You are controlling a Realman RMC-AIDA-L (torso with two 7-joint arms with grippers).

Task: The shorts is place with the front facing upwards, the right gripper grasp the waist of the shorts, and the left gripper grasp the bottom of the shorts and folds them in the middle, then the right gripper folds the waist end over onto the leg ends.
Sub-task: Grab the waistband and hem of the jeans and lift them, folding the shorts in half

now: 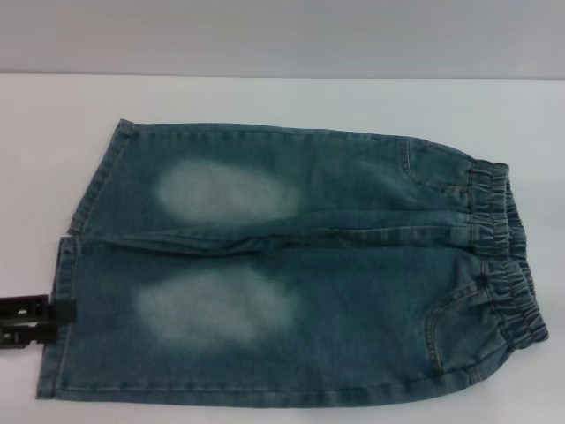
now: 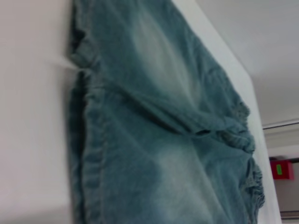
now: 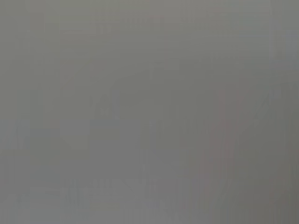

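Denim shorts (image 2: pixel 159 140) flat on white table (image 2: pixel 32 116), leg hems on the left

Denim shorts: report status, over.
Left gripper at the leg hem, nothing gripped. Right gripper out of sight. Denim shorts flat, front up, unfolded, waistband on robot's right. Nothing obstructing.

Shorts (image 1: pixel 291 265): laid flat on the table (image 1: pixel 265 97), spread across most of its width. Waist (image 1: pixel 508 256) placed at the 3 o'clock side; leg ends (image 1: pixel 66 265) placed at the 9 o'clock side. The two legs are set side by side, one toward 12 o'clock, the other toward 6 o'clock, touching along the middle seam. Left gripper (image 1: pixel 35 320): positioned at about 8 o'clock, at the hem of the nearer leg.
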